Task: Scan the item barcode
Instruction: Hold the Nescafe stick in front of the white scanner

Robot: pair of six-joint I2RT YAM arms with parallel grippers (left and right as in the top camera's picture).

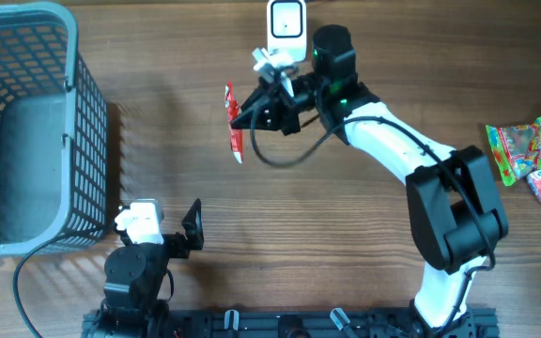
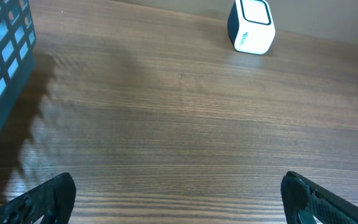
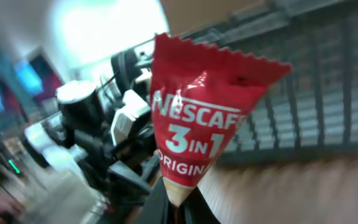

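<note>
Pinching a red coffee sachet (image 1: 234, 122) between closed fingers, the right gripper (image 1: 246, 116) holds it up off the table, toward the far edge and a little left of its middle. Seen from above the sachet is edge-on, a thin strip whose long axis runs from the far edge toward the near edge. In the wrist view its printed front faces back at the camera and no barcode shows.

The white scanner (image 1: 286, 21) stands on the table at the far edge, just beyond the sachet and slightly to its right, with the wrist between them. The right arm is by far the nearer one. The coming move probably turns on swinging the sachet toward the scanner and turning whichever face carries the code to its window.

The left gripper (image 1: 188, 233) rests near the near edge with its fingers wide apart and nothing between them, beside the grey basket (image 1: 69, 84) at the left edge.
</note>
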